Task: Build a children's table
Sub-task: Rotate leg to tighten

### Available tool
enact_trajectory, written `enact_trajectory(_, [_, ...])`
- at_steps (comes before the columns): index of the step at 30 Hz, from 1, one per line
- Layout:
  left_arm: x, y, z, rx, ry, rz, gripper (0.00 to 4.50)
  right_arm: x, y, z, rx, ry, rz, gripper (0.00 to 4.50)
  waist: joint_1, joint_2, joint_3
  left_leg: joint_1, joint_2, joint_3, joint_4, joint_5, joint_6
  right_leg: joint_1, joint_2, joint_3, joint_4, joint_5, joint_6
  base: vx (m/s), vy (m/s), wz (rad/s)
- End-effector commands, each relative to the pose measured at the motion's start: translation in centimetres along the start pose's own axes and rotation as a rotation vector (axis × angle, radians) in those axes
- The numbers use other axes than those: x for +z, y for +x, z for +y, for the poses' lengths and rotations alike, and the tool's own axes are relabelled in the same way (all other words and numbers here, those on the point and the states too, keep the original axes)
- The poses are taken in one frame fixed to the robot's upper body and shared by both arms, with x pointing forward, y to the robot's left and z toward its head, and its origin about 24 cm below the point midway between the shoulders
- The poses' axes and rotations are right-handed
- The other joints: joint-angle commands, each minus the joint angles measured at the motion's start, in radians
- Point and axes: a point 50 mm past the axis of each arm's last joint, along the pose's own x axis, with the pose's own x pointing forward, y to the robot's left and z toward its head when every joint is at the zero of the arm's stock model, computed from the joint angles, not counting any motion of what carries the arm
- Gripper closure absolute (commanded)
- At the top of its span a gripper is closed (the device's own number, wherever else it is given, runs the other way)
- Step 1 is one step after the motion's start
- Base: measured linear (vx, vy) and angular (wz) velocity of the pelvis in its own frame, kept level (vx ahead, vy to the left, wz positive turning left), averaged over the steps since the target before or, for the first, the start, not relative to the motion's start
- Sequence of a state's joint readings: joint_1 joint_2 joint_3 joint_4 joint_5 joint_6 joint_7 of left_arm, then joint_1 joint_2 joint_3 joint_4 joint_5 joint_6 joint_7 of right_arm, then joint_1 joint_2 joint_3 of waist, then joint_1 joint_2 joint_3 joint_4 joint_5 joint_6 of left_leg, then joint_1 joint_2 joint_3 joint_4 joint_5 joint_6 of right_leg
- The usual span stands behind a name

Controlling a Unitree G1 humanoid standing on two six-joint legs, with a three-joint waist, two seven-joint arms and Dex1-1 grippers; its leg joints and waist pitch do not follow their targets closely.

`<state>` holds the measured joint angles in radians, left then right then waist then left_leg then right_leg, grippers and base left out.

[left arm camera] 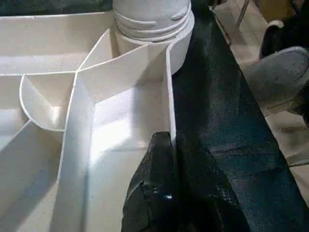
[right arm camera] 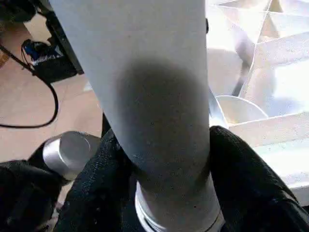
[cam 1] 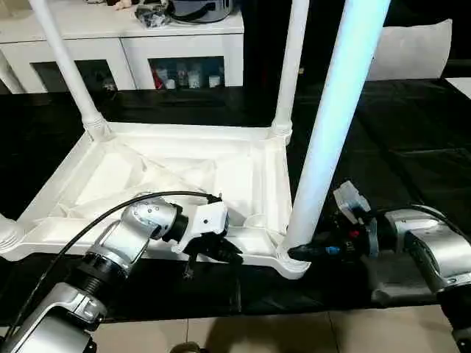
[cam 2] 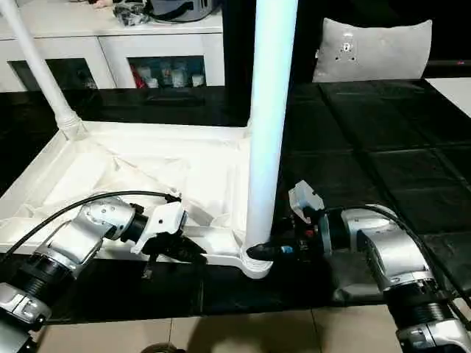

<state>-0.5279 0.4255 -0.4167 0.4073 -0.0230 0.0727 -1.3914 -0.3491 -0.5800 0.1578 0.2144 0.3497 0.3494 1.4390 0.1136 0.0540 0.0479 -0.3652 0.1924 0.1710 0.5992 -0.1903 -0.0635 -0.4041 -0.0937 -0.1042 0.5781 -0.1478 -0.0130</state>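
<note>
Left eye view: the white plastic rectangular tabletop (cam 1: 184,184) lies underside up on the black desk (cam 1: 412,147). Three white tapered tubular legs stand in its corner sockets; the nearest leg (cam 1: 331,140) rises at the near right corner.

Right eye view: the right end effector (cam 2: 276,250) sits at that leg's base. A white glass-door cabinet (cam 2: 110,55) stands behind.

Left wrist view: the left end effector (left arm camera: 171,145) has its black fingers pinched together on the tabletop's near rim (left arm camera: 170,96).

Right wrist view: the right end effector's fingers (right arm camera: 96,183) are clamped on either side of the leg.
</note>
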Motion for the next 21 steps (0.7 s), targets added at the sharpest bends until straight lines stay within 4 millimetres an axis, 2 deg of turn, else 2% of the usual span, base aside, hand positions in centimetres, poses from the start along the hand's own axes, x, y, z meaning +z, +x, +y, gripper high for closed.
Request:
enact_trajectory(1, [0.8,0.6,0.1,0.002,0.001,-0.018,4.5,0.1,0.8,0.4,0.015,0.033,-0.052,2.47,-0.005,-0.02,-0.067,0.006,0.039,-0.005,-0.072,-0.194,0.071,0.053,-0.057,0.048,-0.066,-0.361,-0.179,0.0,0.0,0.0])
enact_trajectory(3, [0.8,0.8,0.4,0.049,-0.038,-0.023,4.5,0.1,1.2,-0.3,-0.072,0.059,-0.068,2.47,-0.007,-0.02,-0.067,0.006,0.039,-0.005,-0.073,-0.199,0.067,0.052,-0.057,0.047,-0.068,-0.38,-0.173,0.0,0.0,0.0])
enact_trajectory(4, [1.0,1.0,0.7,0.1,-0.086,-0.036,4.5,0.1,1.9,-1.3,-0.205,0.1,-0.086,2.47,-0.015,-0.02,-0.06,0.004,0.034,-0.006,-0.076,-0.215,0.049,0.05,-0.057,0.044,-0.074,-0.442,-0.154,0.0,0.0,0.0])
enact_trajectory(6, [1.4,1.3,1.1,0.167,-0.136,-0.068,4.5,0.1,2.6,-2.5,-0.356,0.113,-0.098,2.47,-0.023,-0.022,-0.059,0.008,0.029,-0.007,-0.075,-0.242,0.03,0.048,-0.059,0.039,-0.084,-0.519,-0.127,0.0,0.0,0.0])
enact_trajectory(8, [2.0,1.7,1.7,0.244,-0.188,-0.101,4.5,0.2,3.4,-3.8,-0.513,0.159,-0.117,2.48,-0.051,-0.022,-0.054,0.004,0.022,-0.015,-0.076,-0.276,0.005,0.051,-0.059,0.028,-0.094,-0.605,-0.083,0.0,0.0,0.0])
enact_trajectory(9, [2.2,1.9,1.9,0.266,-0.204,-0.107,4.5,0.2,3.7,-4.1,-0.549,0.183,-0.13,2.48,-0.06,-0.022,-0.054,0.003,0.021,-0.017,-0.076,-0.283,0.002,0.05,-0.057,0.025,-0.097,-0.611,-0.078,0.0,0.0,0.0])
enact_trajectory(11, [2.6,2.6,2.6,0.347,-0.234,-0.106,4.5,0.4,4.7,-5.0,-0.693,0.225,-0.144,2.49,-0.09,-0.02,-0.054,0.003,0.017,-0.02,-0.074,-0.32,0.005,0.047,-0.054,0.02,-0.107,-0.622,-0.059,0.0,0.0,0.0])
enact_trajectory(12, [2.6,2.6,2.7,0.35,-0.235,-0.107,4.5,0.4,4.7,-5.0,-0.698,0.227,-0.145,2.49,-0.098,-0.022,-0.056,0.004,0.015,-0.02,-0.072,-0.324,0.013,0.046,-0.053,0.019,-0.109,-0.617,-0.058,0.0,0.0,0.0])
enact_trajectory(13, [2.9,3.0,3.2,0.397,-0.249,-0.118,4.5,0.4,5.2,-5.5,-0.775,0.25,-0.155,2.49,-0.102,-0.017,-0.056,0.005,0.013,-0.019,-0.07,-0.324,0.016,0.045,-0.053,0.019,-0.11,-0.612,-0.061,0.0,0.0,0.0])
enact_trajectory(14, [3.4,3.5,3.7,0.449,-0.264,-0.133,4.5,0.6,5.7,-5.9,-0.841,0.258,-0.172,2.49,-0.111,-0.018,-0.056,0.004,0.01,-0.016,-0.067,-0.32,0.022,0.042,-0.051,0.018,-0.113,-0.611,-0.063,0.0,0.0,0.0])
enact_trajectory(15, [3.8,3.7,3.9,0.467,-0.271,-0.145,4.5,0.8,6.1,-5.9,-0.856,0.241,-0.189,2.49,-0.114,-0.02,-0.06,0.005,0.008,-0.016,-0.064,-0.307,0.026,0.043,-0.053,0.016,-0.116,-0.605,-0.065,0.0,0.0,0.0])
enact_trajectory(16, [3.8,3.7,3.9,0.467,-0.271,-0.145,4.5,0.8,6.1,-5.9,-0.856,0.241,-0.189,2.49,-0.113,-0.018,-0.06,0.006,0.009,-0.015,-0.064,-0.304,0.031,0.042,-0.053,0.017,-0.116,-0.597,-0.069,0.0,0.0,0.0])
enact_trajectory(18, [4.2,4.0,4.1,0.485,-0.272,-0.15,4.5,1.0,6.5,-5.9,-0.858,0.221,-0.219,1.94,-0.113,-0.019,-0.061,0.003,0.014,-0.016,-0.068,-0.295,0.046,0.045,-0.052,0.02,-0.109,-0.548,-0.085,0.0,0.0,0.0])
enact_trajectory(21, [4.3,4.0,4.1,0.496,-0.259,-0.134,4.5,1.2,6.6,-5.5,-0.814,0.224,-0.257,1.75,-0.11,-0.017,-0.065,-0.002,0.02,-0.016,-0.072,-0.268,0.061,0.05,-0.051,0.026,-0.096,-0.455,-0.121,0.0,0.0,0.0])
